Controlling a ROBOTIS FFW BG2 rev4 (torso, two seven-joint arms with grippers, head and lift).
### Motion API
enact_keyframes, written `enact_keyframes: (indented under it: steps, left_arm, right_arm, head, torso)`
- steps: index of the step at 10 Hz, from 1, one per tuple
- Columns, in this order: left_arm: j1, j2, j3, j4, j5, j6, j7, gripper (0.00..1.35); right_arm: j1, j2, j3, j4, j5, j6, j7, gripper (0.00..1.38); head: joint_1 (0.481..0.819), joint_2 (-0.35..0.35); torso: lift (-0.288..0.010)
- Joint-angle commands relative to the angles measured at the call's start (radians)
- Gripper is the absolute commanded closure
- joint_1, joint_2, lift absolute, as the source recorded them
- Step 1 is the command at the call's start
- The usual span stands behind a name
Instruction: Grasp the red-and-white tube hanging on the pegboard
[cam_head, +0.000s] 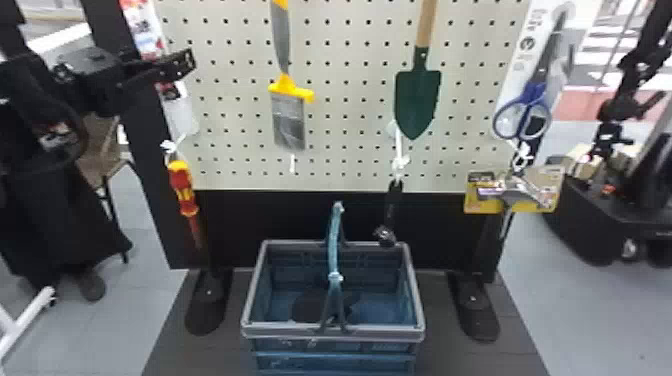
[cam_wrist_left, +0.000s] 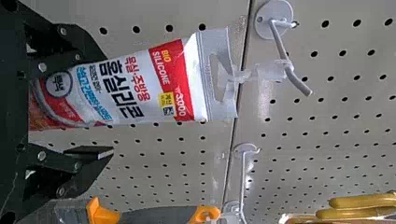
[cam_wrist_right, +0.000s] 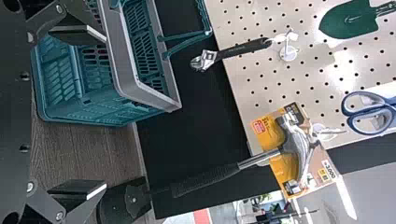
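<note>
The red-and-white tube (cam_head: 145, 30) hangs at the pegboard's (cam_head: 350, 140) upper left corner, with its clear nozzle end pointing down. In the left wrist view the tube (cam_wrist_left: 135, 88) hangs by a white tie from a white hook (cam_wrist_left: 287, 56). My left gripper (cam_head: 172, 67) is up at the tube and open. The tube's lower part lies between the fingers (cam_wrist_left: 70, 46), close to one of them, and the other finger stands well apart from it. My left gripper (cam_wrist_left: 107, 105) holds nothing. My right gripper (cam_wrist_right: 100, 112) is open and empty, low beside the basket (cam_wrist_right: 140, 56).
On the board hang a yellow-ferruled paintbrush (cam_head: 289, 100), a green trowel (cam_head: 417, 100), blue scissors (cam_head: 522, 115), a packaged hammer (cam_head: 515, 190), a wrench (cam_head: 390, 215) and a red-and-yellow screwdriver (cam_head: 182, 192). A blue folding basket (cam_head: 260, 300) stands on the dark platform below.
</note>
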Motion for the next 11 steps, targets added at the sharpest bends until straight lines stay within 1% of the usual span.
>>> enact_keyframes:
  steps: [1, 2, 3, 4, 11]
  left_arm:
    - [0.001, 0.002, 0.002, -0.014, -0.009, 0.014, 0.0, 0.83]
    - [0.003, 0.005, 0.002, -0.021, -0.016, 0.015, -0.002, 0.83]
    - [0.008, 0.008, 0.002, -0.026, -0.022, 0.009, -0.003, 1.08]
    - [0.016, 0.006, 0.008, -0.026, -0.017, -0.006, 0.003, 1.18]
    - [0.034, 0.005, 0.014, -0.029, -0.006, -0.017, 0.011, 1.18]
  right_arm:
    - [0.002, 0.0, 0.0, 0.0, -0.002, 0.001, 0.0, 0.2]
    - [0.002, -0.002, 0.0, 0.0, -0.002, -0.001, 0.0, 0.2]
    - [0.002, -0.002, 0.0, 0.0, -0.002, 0.001, 0.0, 0.2]
    - [0.002, -0.002, 0.0, 0.0, -0.002, 0.001, 0.0, 0.2]
    - [0.002, -0.003, 0.0, 0.0, -0.002, 0.001, 0.0, 0.2]
  head:
    - [0.549, 0.0]
    - [0.549, 0.0]
    - [0.549, 0.0]
    - [0.549, 0.0]
    - [0.549, 0.0]
  torso:
    - [-0.1]
    - [-0.1]
    - [-0.1]
    - [-0.1]
    - [-0.1]
